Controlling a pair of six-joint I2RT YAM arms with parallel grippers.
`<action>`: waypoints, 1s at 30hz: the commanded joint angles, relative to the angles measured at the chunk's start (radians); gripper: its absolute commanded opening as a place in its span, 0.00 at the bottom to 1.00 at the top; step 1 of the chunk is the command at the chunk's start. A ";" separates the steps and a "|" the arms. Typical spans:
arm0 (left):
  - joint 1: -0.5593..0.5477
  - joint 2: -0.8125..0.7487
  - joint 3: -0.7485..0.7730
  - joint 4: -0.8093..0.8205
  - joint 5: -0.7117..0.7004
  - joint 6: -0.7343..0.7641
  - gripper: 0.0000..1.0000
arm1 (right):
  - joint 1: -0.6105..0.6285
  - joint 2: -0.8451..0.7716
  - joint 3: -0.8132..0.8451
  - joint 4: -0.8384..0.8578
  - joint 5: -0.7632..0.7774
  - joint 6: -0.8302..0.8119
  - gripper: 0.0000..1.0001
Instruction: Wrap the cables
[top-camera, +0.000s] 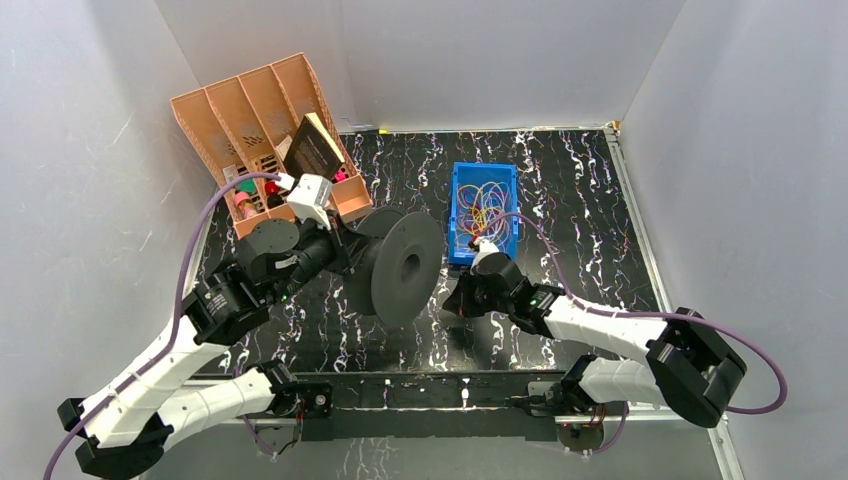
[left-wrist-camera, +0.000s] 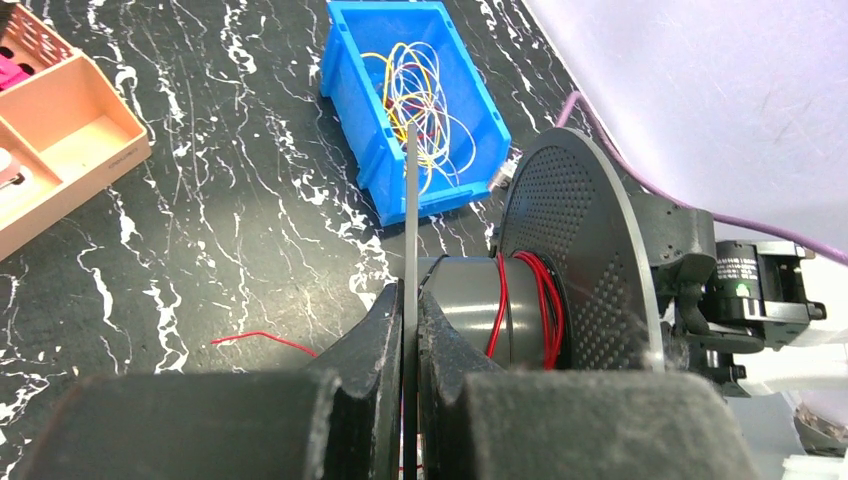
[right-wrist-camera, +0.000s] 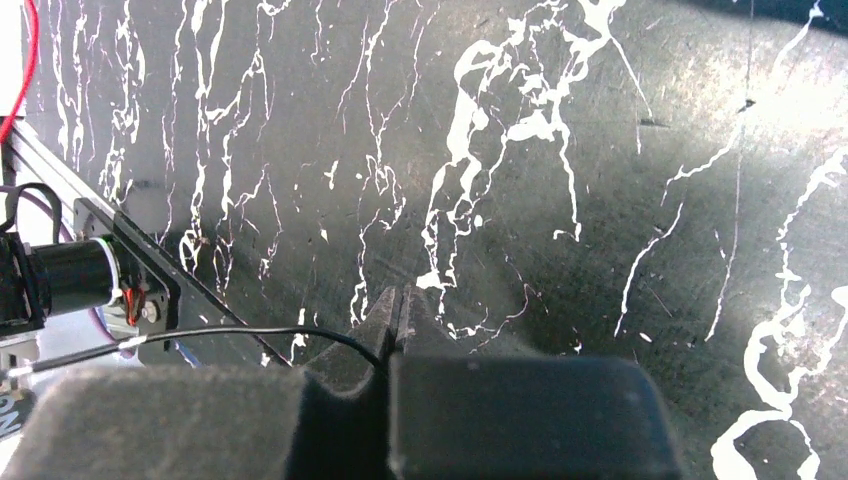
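My left gripper (left-wrist-camera: 410, 295) is shut on the thin near flange (left-wrist-camera: 411, 200) of a dark grey spool (top-camera: 400, 265) and holds it upright over the table's middle. Red and black cables (left-wrist-camera: 540, 305) are wound on the spool's hub. My right gripper (right-wrist-camera: 400, 300), just right of the spool in the top view (top-camera: 460, 298), is shut on a thin black cable (right-wrist-camera: 250, 333) that runs off to the left. A blue bin (top-camera: 483, 205) behind it holds a tangle of yellow, orange and red cables (left-wrist-camera: 420, 90). A loose red cable end (left-wrist-camera: 265, 340) hangs in the air.
An orange compartment organizer (top-camera: 262, 130) with a dark book and small items stands at the back left, close behind the left arm. White walls enclose the black marbled table (top-camera: 580, 200). A metal rail (top-camera: 430, 390) runs along the near edge.
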 joint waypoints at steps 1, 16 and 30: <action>0.002 -0.032 0.036 0.076 -0.093 -0.025 0.00 | 0.011 -0.053 -0.023 0.034 -0.005 0.011 0.00; 0.002 0.120 0.027 0.118 -0.459 -0.014 0.00 | 0.381 -0.073 0.053 -0.060 0.229 0.072 0.00; 0.001 0.223 -0.056 0.108 -0.533 0.070 0.00 | 0.503 -0.016 0.421 -0.207 0.111 -0.025 0.00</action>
